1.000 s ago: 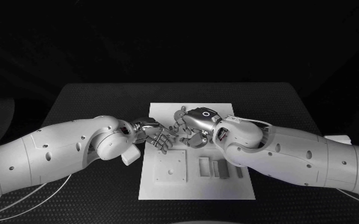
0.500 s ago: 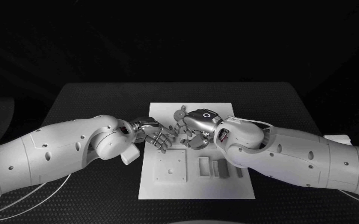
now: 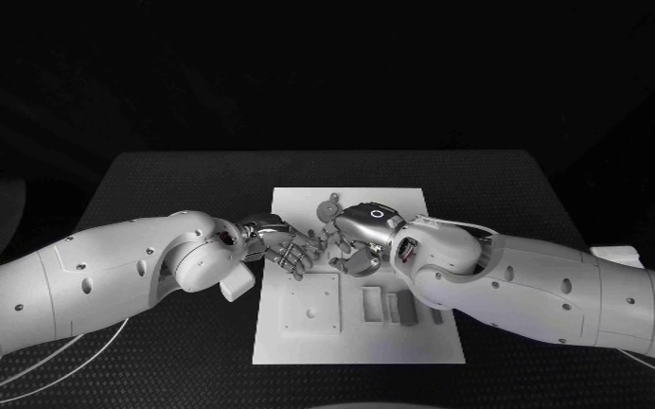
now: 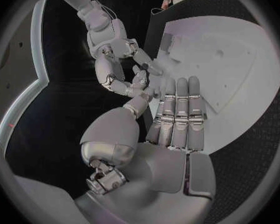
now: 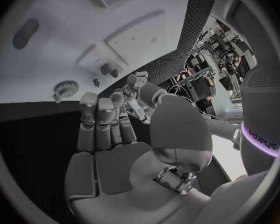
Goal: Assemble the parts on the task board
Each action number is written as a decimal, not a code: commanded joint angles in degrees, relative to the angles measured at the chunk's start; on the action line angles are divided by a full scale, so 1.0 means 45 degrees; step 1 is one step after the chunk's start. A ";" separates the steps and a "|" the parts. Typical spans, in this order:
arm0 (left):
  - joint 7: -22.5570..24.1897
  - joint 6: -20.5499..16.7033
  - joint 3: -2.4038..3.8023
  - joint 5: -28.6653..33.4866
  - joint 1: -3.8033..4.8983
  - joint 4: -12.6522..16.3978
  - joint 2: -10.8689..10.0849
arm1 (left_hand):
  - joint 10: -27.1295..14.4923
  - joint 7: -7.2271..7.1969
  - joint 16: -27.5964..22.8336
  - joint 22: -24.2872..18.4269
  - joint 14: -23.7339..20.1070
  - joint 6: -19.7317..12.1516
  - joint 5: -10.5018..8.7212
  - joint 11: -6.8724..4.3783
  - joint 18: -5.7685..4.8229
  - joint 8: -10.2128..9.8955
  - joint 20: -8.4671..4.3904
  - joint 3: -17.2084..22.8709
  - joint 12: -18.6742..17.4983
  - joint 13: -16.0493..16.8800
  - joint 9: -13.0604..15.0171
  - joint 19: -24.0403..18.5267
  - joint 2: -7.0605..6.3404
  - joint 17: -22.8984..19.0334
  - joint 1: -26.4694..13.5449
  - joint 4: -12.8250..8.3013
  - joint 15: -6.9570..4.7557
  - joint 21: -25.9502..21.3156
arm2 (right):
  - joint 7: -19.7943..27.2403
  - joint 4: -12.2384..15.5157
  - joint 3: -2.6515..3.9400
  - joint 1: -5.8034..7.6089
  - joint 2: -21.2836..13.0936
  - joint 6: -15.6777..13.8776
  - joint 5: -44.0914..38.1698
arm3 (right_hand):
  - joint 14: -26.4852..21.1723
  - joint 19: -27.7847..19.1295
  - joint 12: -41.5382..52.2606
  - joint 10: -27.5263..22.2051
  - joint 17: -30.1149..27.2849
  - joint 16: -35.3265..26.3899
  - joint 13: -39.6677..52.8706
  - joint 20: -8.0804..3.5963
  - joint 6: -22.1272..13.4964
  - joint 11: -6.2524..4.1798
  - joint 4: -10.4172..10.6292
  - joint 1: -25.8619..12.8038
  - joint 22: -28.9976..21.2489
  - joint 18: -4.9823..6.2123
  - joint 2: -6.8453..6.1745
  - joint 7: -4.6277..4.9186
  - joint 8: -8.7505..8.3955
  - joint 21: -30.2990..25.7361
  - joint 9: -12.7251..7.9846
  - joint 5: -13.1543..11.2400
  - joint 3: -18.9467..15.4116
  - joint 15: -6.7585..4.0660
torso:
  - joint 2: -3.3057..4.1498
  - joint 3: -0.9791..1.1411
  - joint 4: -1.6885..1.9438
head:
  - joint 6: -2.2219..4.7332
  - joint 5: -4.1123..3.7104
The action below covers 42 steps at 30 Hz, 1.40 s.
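Note:
The white task board (image 3: 362, 345) lies mid-table. A small gear (image 3: 327, 208) stands on its far part, also seen on the board (image 5: 59, 45) as the gear (image 5: 65, 88). My left hand (image 3: 281, 248) lies over the board's left side, fingers straight and together (image 4: 176, 115), thumb out toward the other hand, nothing in it. My right hand (image 3: 354, 240) hovers just right of it, near side of the gear, with fingers (image 5: 102, 119) extended and nothing visibly held. The two hands almost touch; the right hand (image 4: 112, 67) reaches toward my left thumb.
A square plate (image 3: 314, 303) with a hole sits on the board's near left, also visible as the plate (image 4: 236, 72). Upright rectangular pieces (image 3: 373, 302) stand to its right, partly hidden by my right forearm (image 3: 519, 286). Black table (image 3: 164, 182) surrounds the board.
My right hand has drawn slightly back toward the near side, uncovering more of the gear. The left hand stays where it was.

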 commanded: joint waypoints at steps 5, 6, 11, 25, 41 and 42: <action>0.0137 -0.0069 0.0014 -0.0080 0.0012 -0.0009 -0.0013 | 0.0089 -0.0181 0.0090 0.0023 0.0084 0.0278 0.0042 -0.0038 0.0158 0.0047 -0.0090 0.0064 0.0055 0.0016 0.0027 0.0022 0.0036 0.0022 0.0152 -0.0027 0.0034 0.0070 | 0.0156 0.0098 -0.0010 -0.0043 -0.0050 0.0207 0.0069 | 0.0081 -0.0016 0.0086 0.0085 0.0015 0.0065 -0.0021 0.0031 0.0091 -0.0065 -0.0088 -0.0034 0.0175 0.0389 0.0125 0.0066 0.0085 0.0068 -0.0015 0.0024 -0.0022 -0.0011 | 0.0000 0.0000 0.0005 | 0.0005 -0.0012; 0.0126 -0.0085 0.0013 -0.0092 0.0012 -0.0009 -0.0023 | 0.0090 -0.0181 0.0090 0.0023 0.0084 0.0279 0.0042 -0.0038 0.0158 0.0048 -0.0091 0.0064 0.0055 0.0017 0.0028 0.0022 0.0036 0.0024 0.0154 -0.0027 0.0034 0.0070 | 0.0148 0.0110 -0.0010 -0.0052 -0.0070 0.0197 0.0069 | 0.0088 -0.0012 0.0088 0.0093 0.0015 0.0068 -0.0025 0.0030 0.0114 -0.0071 -0.0089 -0.0042 0.0177 0.0389 0.0133 0.0059 0.0099 0.0073 -0.0017 0.0024 -0.0025 -0.0016 | -0.0001 0.0002 0.0004 | 0.0006 -0.0009; 0.0117 -0.0081 0.0013 -0.0408 0.0012 -0.0002 -0.0040 | 0.0091 -0.0181 0.0091 0.0025 0.0085 0.0280 0.0042 -0.0039 0.0157 0.0049 -0.0094 0.0064 0.0054 0.0020 0.0031 0.0022 0.0036 0.0031 0.0161 -0.0029 0.0032 0.0072 | 0.0116 0.0076 -0.0010 -0.0063 -0.0124 0.0168 0.0064 | 0.0092 -0.0010 0.0088 0.0097 0.0015 0.0068 -0.0027 0.0029 0.0122 -0.0074 -0.0092 -0.0045 0.0178 0.0389 0.0137 0.0055 0.0104 0.0074 -0.0020 0.0025 -0.0026 -0.0020 | -0.0003 0.0000 0.0000 | 0.0018 -0.0014; 0.0437 -0.0661 0.0008 -0.5566 0.0008 0.0273 0.0031 | 0.0197 -0.0112 0.0157 0.0086 0.0205 0.0334 0.0043 -0.0009 0.0173 0.0077 -0.0151 0.0063 0.0089 0.0086 0.0086 0.0104 -0.0002 0.0164 0.0286 -0.0032 -0.0001 0.0154 | -0.0027 -0.0621 -0.0004 -0.0066 -0.0270 -0.0061 -0.0082 | 0.0095 -0.0009 0.0081 0.0101 0.0008 0.0058 -0.0040 0.0027 0.0100 -0.0078 -0.0103 -0.0056 0.0176 0.0389 0.0116 0.0054 0.0094 0.0073 -0.0046 0.0028 -0.0026 -0.0028 | -0.0001 -0.0002 0.0007 | 0.0028 -0.0040; 0.0642 -0.0304 0.0018 -1.1314 0.0020 0.0904 0.0588 | 0.0443 -0.0182 0.0265 0.0260 0.0467 0.0511 0.0039 -0.0034 0.0203 0.0147 -0.0243 0.0113 0.0158 0.0214 0.0199 0.0313 -0.0275 0.0415 0.0563 0.0011 -0.0099 0.0372 | 0.0072 -0.1985 0.0108 0.0568 -0.0130 -0.0055 0.0283 | 0.0105 -0.0003 0.0077 0.0111 0.0001 0.0049 -0.0053 0.0018 0.0083 -0.0080 -0.0145 -0.0004 0.0174 0.0389 0.0116 0.0053 0.0088 0.0071 -0.0073 0.0034 0.0010 -0.0031 | -0.0003 0.0020 0.0000 | -0.0009 -0.0174; 0.0625 -0.0177 0.0019 -1.1578 0.0024 0.0945 0.0644 | 0.0449 -0.0184 0.0267 0.0263 0.0472 0.0516 0.0039 -0.0036 0.0203 0.0149 -0.0245 0.0116 0.0159 0.0217 0.0201 0.0318 -0.0282 0.0420 0.0566 0.0012 -0.0101 0.0377 | 0.0082 -0.2097 0.0111 0.0607 -0.0091 -0.0046 0.0303 | 0.0105 -0.0003 0.0077 0.0112 0.0001 0.0048 -0.0054 0.0018 0.0082 -0.0080 -0.0147 -0.0003 0.0174 0.0389 0.0116 0.0053 0.0088 0.0071 -0.0074 0.0034 0.0011 -0.0031 | -0.0002 0.0021 -0.0004 | -0.0021 -0.0200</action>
